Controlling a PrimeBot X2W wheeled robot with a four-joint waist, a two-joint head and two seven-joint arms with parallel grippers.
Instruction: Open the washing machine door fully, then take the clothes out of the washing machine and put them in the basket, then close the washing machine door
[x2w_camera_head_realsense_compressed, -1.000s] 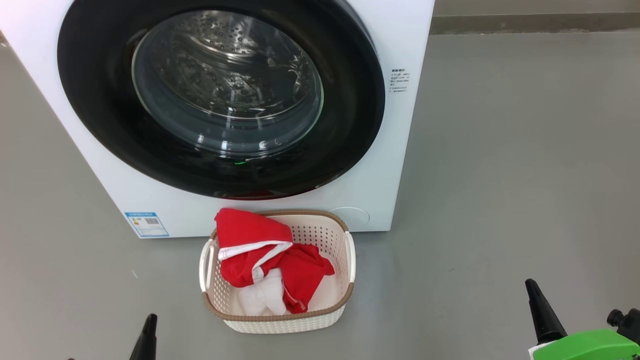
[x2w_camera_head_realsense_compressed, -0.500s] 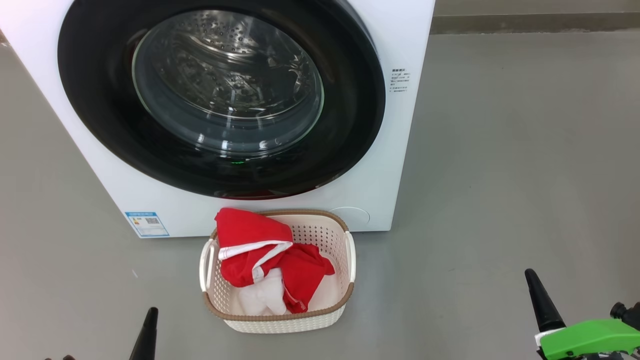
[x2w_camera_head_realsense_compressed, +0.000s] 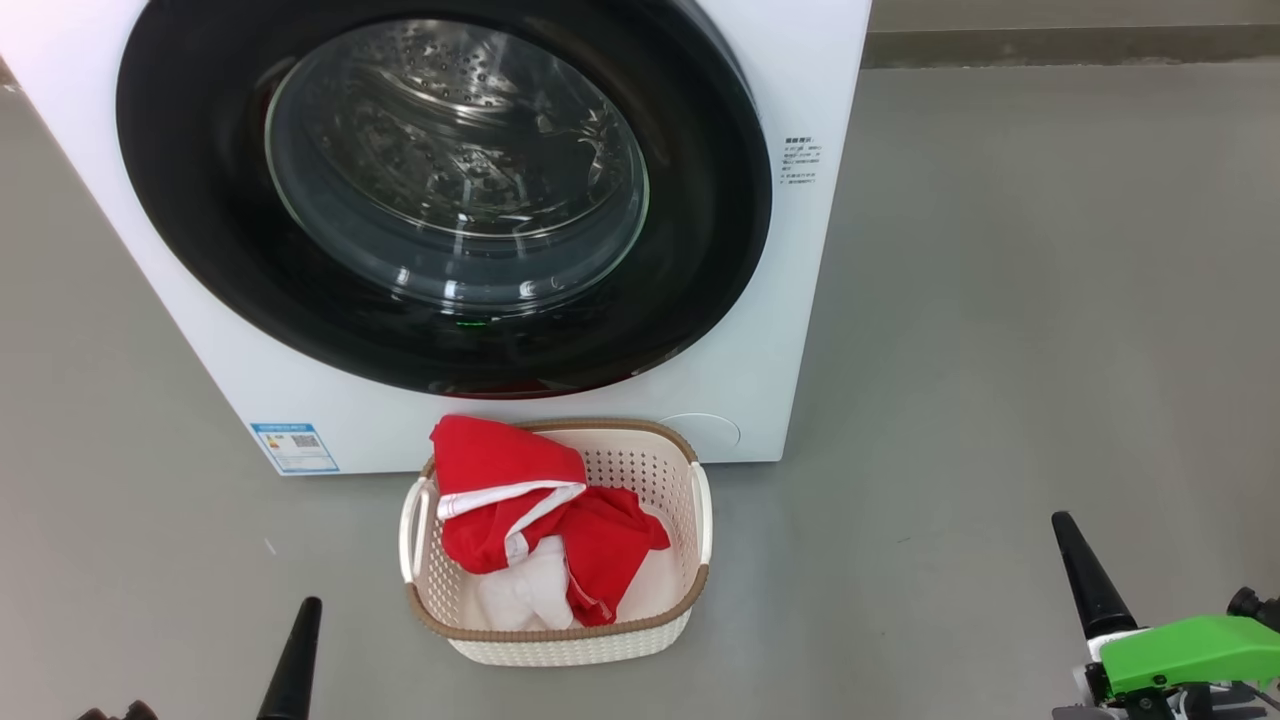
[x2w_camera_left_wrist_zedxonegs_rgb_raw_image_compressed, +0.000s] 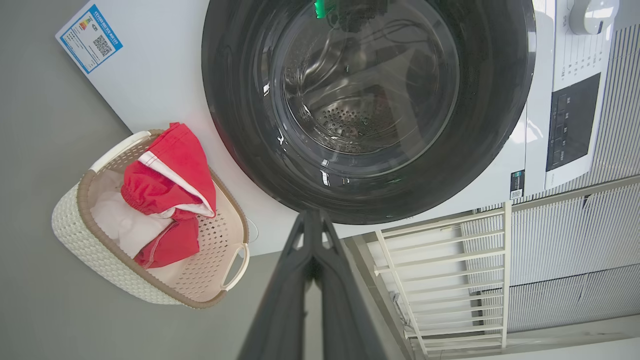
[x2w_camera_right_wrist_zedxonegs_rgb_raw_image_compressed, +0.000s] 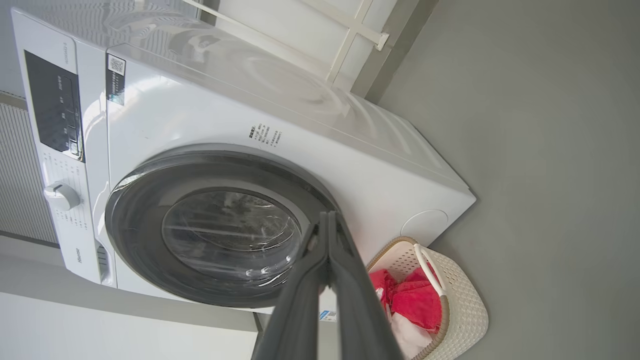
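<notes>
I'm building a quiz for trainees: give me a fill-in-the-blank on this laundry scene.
The washing machine door is ____.
The clothes lie inside the basket and are mostly ____ in colour.
The left gripper and the right gripper are both ____.
Missing words: closed; red; shut.

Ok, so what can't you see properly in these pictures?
- Head view: the top edge cuts off the washing machine door.
- Head view: the clothes cover part of the floor of the basket and are too bunched to count.
- Head view: the blue label has print too small to read.
- Left wrist view: reflections on the glass lie over part of the drum, but it looks empty.
</notes>
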